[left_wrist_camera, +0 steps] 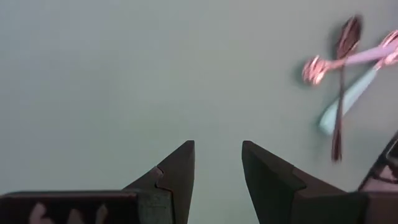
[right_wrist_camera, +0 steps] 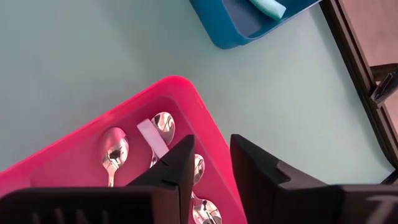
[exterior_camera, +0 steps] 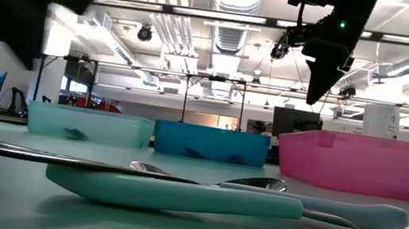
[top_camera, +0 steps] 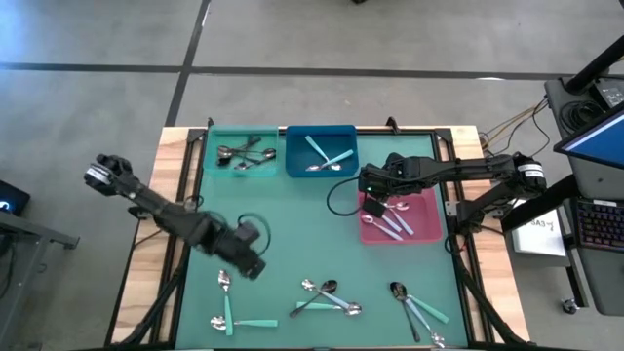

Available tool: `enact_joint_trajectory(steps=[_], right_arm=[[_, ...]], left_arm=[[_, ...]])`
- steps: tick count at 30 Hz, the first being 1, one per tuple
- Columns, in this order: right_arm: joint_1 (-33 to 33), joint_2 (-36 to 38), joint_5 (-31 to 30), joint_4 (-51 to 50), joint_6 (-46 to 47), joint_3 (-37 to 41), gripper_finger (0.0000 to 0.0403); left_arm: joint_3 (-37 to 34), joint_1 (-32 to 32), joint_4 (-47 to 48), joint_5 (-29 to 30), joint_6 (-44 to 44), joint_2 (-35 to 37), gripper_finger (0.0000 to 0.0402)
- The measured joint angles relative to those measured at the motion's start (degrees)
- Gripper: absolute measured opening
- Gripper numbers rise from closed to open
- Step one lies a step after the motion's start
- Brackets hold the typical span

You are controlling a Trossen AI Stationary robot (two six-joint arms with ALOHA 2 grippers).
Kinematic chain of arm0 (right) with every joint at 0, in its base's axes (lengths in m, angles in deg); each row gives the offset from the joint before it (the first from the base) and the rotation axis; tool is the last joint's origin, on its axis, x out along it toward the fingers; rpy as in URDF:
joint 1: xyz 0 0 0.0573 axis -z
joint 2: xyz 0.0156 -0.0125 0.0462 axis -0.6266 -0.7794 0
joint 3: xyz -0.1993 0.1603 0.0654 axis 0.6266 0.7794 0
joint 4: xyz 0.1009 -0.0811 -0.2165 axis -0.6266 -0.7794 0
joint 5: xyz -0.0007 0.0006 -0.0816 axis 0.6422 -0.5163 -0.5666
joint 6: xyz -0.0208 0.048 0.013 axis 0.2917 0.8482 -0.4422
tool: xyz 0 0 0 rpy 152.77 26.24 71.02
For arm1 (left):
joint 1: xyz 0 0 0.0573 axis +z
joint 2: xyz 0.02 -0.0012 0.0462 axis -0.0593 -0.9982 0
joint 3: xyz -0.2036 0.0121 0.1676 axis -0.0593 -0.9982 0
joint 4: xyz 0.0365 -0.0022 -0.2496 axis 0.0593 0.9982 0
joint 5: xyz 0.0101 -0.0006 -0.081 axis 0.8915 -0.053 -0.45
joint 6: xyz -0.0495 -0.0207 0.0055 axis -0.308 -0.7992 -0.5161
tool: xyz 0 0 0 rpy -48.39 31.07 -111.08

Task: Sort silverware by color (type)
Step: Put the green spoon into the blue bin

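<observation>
Loose silverware lies flat on the green mat near the front edge in three clusters: left (top_camera: 226, 304), middle (top_camera: 327, 297) and right (top_camera: 417, 307). They mix dark, shiny and turquoise-handled spoons. My left gripper (top_camera: 252, 263) (left_wrist_camera: 217, 146) hovers open over bare mat, left of the middle cluster (left_wrist_camera: 341, 93), with nothing between its fingers. My right gripper (top_camera: 369, 183) (right_wrist_camera: 211, 140) hangs open above the far left corner of the pink bin (right_wrist_camera: 205, 118). Shiny spoons (right_wrist_camera: 163, 127) lie in that bin.
Three bins stand at the back: a light turquoise one (top_camera: 210, 156) with dark spoons, a blue one (top_camera: 292, 156) with turquoise-handled spoons, and the pink one (top_camera: 429, 200). Bare mat stretches between the bins and the front clusters. Wooden table edges frame the mat.
</observation>
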Motion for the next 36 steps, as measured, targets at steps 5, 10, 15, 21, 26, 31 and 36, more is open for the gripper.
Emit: enact_joint_trajectory(steps=[5, 10, 15, 21, 26, 31, 36], right_arm=[[0.00, 0.00, 0.00, 0.11, -0.02, 0.00, 0.0089], [0.00, 0.00, -0.01, 0.77, -0.02, 0.00, 0.0091], [0.00, 0.01, 0.00, 1.27, -0.02, 0.00, 0.0086], [0.00, 0.02, 0.00, 1.38, -0.02, 0.00, 0.0086], [0.00, 0.02, 0.01, 1.54, -0.02, 0.00, 0.0091], [0.00, 0.02, 0.02, 1.80, -0.02, 0.00, 0.0087], [0.02, 0.02, 0.04, 3.05, -0.02, 0.00, 0.0082]], left_arm=[[0.00, -9.16, 4.82, 1.22, -16.32, -0.77, 0.0118], [0.00, -17.76, 4.57, -0.14, -31.13, -3.33, 0.0118], [0.00, -24.74, 2.88, -0.31, -43.34, -7.43, 0.0118], [1.52, -27.49, -0.32, -0.95, -47.86, -13.31, 0.0132], [4.65, -27.49, -1.02, -1.91, -47.02, -18.69, 0.0161], [6.39, -27.49, -0.29, -2.14, -47.01, -22.93, 0.0167], [6.36, -27.49, 0.29, -2.32, -45.90, -24.33, 0.0145]])
